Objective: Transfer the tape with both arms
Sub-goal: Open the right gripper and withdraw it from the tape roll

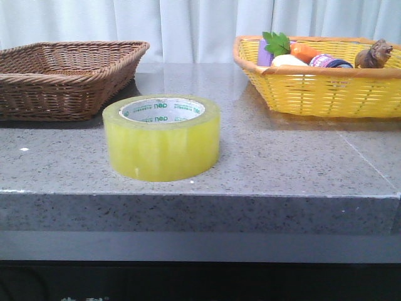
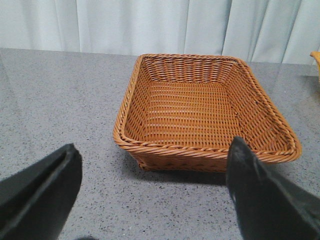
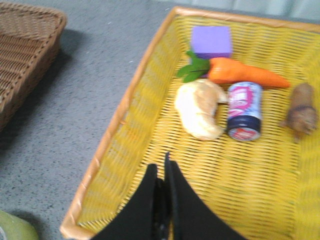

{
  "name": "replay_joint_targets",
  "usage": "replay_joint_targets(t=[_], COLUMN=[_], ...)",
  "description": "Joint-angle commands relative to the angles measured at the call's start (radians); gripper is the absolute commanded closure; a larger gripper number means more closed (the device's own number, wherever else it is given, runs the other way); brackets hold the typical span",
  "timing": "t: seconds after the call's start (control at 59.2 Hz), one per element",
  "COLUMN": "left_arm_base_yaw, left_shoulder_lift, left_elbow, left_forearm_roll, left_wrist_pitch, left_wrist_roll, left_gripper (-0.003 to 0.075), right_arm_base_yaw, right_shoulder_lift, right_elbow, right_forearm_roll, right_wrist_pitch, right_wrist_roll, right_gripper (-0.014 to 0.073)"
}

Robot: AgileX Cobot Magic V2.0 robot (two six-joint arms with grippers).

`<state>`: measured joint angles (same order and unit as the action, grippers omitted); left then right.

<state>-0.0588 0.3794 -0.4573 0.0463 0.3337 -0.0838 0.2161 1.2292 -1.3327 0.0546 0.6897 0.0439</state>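
You have one roll of tape (image 1: 161,138) on the worktop (image 1: 282,157) and two baskets: one brown (image 1: 62,75), one yellow (image 1: 319,88). In the yellow basket count five things: one purple block (image 3: 211,42), one carrot (image 3: 245,74), one croissant (image 3: 201,108), one can (image 3: 244,110), one brown animal figure (image 3: 301,114).

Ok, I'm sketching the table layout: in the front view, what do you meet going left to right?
Brown wicker basket → tape → yellow basket, holding a carrot and, furthest right, a brown animal figure.
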Motion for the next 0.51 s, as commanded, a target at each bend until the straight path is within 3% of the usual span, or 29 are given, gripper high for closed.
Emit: replay_joint_targets(t=[0.0,0.152,0.49], left_arm_base_yaw=[0.003,0.003,0.003], left_shoulder_lift=[0.013,0.013,0.013], left_elbow=[-0.036,-0.036,-0.036], left_forearm_roll=[0.003,0.003,0.003], left_wrist_pitch=[-0.077,-0.077,-0.077], left_wrist_roll=[-0.002,-0.002,-0.002], left_gripper=[0.0136,0.0136,0.0136], right_arm_base_yaw=[-0.016,-0.014,-0.014], right_shoulder_lift=[-0.119,-0.325,-0.763], right_elbow=[0.081,0.313,0.757], right_forearm_roll=[0.001,0.002,0.001], right_wrist_pitch=[-0.134,-0.288,-0.413], right_wrist_roll=[0.000,0.000,0.000], right_gripper=[0.0684,0.0684,0.0684])
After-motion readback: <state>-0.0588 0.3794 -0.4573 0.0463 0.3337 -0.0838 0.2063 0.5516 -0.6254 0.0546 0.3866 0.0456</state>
